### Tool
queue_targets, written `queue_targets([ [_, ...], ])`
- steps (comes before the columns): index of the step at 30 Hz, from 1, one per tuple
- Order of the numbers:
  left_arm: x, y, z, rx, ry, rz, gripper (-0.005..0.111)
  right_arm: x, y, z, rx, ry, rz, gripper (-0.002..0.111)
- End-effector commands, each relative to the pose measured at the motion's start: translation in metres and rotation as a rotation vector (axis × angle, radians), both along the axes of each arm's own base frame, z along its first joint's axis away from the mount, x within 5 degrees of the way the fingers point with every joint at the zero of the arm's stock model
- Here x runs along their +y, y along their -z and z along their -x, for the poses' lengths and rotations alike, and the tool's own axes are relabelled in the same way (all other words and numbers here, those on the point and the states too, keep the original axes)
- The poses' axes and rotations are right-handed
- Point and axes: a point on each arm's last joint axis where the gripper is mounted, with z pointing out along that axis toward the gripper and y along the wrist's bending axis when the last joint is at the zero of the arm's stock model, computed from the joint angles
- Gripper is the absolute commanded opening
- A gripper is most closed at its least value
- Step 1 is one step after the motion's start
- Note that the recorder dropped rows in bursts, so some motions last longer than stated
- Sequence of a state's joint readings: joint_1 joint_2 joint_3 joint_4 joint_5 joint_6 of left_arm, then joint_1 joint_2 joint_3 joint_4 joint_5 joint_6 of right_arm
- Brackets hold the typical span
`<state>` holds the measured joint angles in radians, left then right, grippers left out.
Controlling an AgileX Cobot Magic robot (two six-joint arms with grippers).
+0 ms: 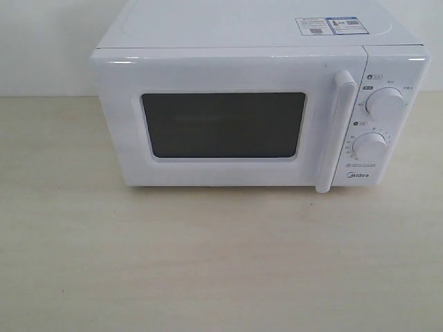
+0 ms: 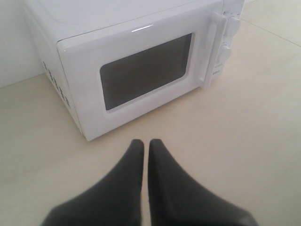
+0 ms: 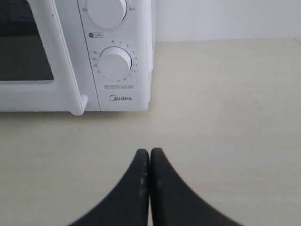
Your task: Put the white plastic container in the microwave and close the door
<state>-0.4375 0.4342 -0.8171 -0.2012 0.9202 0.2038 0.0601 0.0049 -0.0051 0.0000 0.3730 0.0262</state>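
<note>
Observe that the door (image 1: pixel 225 123) of the microwave (image 1: pixel 259 95) is fully shut: its edge sits flush against the control panel (image 1: pixel 391 123), and the handle (image 1: pixel 337 131) stands upright along that seam. The white plastic container appears in no view. It is not on the surface (image 1: pixel 208 263) in front of the microwave, not beside it as far as the cameras reach, and not in either end effector. The window (image 2: pixel 146 70) is dark and shows nothing of the cavity, so you cannot confirm from here whether the container is inside. The left end effector (image 2: pixel 146 142) is closed and empty, its fingers almost touching, and hovers over bare surface in front of the door, apart from it. The right end effector (image 3: pixel 149 151) is likewise closed on nothing, tips pressed together, and hovers in front of the control panel, apart from the microwave. Treat the state as one of two cases. If the container is in the cavity, both steps are done and nothing is left. If it lies outside the camera fields, nothing is done: you must open the door by the handle, fetch the container, place it inside, and shut the door. The pictures fit either case.
</note>
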Motion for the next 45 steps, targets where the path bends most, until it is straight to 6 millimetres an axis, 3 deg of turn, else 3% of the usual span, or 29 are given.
queue_targets([
  [1, 0.0008, 0.0001, 0.0014, -0.007, -0.003, 0.011, 0.004, -0.0007, 0.0005, -0.0001, -0.012, 0.004, 0.026, 0.000],
  [45, 0.0008, 0.0001, 0.0014, -0.007, -0.003, 0.011, 0.004, -0.0019, 0.0003, -0.0002, -0.014, 0.022, 0.041, 0.000],
])
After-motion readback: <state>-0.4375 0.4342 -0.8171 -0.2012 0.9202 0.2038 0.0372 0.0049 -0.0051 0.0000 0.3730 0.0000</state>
